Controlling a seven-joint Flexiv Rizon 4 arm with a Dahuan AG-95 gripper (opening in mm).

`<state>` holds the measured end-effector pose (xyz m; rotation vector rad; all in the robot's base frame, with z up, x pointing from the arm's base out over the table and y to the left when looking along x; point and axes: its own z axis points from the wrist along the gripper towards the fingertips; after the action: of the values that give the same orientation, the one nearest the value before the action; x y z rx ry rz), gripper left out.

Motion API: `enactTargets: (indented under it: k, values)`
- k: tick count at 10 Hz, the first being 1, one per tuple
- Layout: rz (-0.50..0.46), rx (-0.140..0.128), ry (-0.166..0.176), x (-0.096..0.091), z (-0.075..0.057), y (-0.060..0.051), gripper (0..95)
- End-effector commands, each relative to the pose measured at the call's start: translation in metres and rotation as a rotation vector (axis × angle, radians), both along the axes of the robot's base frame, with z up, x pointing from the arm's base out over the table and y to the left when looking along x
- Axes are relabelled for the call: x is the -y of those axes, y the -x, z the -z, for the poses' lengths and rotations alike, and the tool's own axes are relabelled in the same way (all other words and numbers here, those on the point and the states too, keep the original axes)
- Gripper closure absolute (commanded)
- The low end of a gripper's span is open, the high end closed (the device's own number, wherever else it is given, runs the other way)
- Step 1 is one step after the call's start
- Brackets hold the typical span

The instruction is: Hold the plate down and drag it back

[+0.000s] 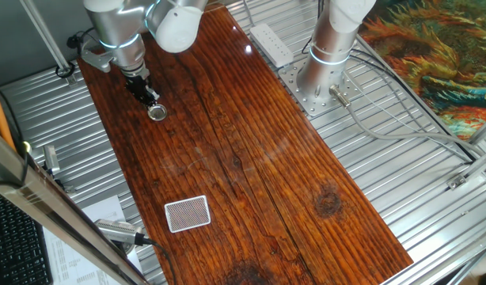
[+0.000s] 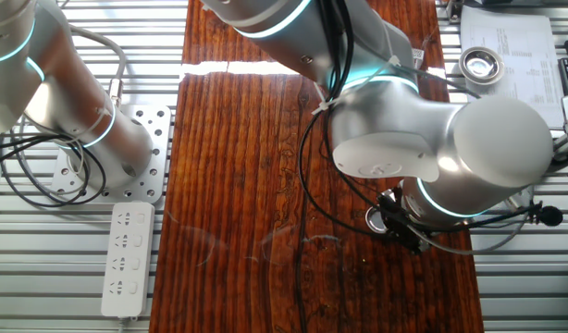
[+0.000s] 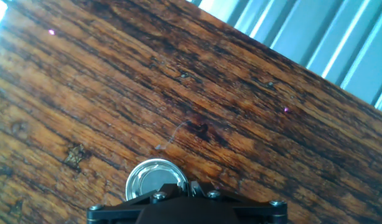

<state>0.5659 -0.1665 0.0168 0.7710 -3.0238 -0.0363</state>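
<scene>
plate (image 3: pixel 152 182): I see only its upper part in the hand view; the gripper (image 3: pixel 178 194) body covers its lower edge.
plate, other fixed view (image 2: pixel 375 219): mostly visible, its edge hidden by the gripper.
fingertips: I can't make out their spacing in any view.
card (image 1: pixel 187 214): pattern too fine for me to read.

a robotics lab — arm base (image 1: pixel 322 59) bolted on slatted metal bench (image 1: pixel 401 166).
</scene>
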Motion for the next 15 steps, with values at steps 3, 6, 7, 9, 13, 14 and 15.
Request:
enactTargets:
  k: [3,6,7,9,13,14,15]
  values:
    - [-0.034,0.000,0.015,0.000,0.000,0.000,95.0]
    - [-0.067,0.001,0.012,0.012,-0.001,0.002,95.0]
    - [-0.072,-0.001,0.011,0.016,-0.001,0.004,95.0]
    - [-0.079,-0.003,0.014,0.019,-0.002,0.004,95.0]
    - [-0.093,-0.005,0.023,0.023,-0.004,0.006,95.0]
    - [-0.098,-0.005,0.025,0.024,-0.004,0.007,95.0]
    - [-0.103,-0.005,0.028,0.025,-0.004,0.009,95.0]
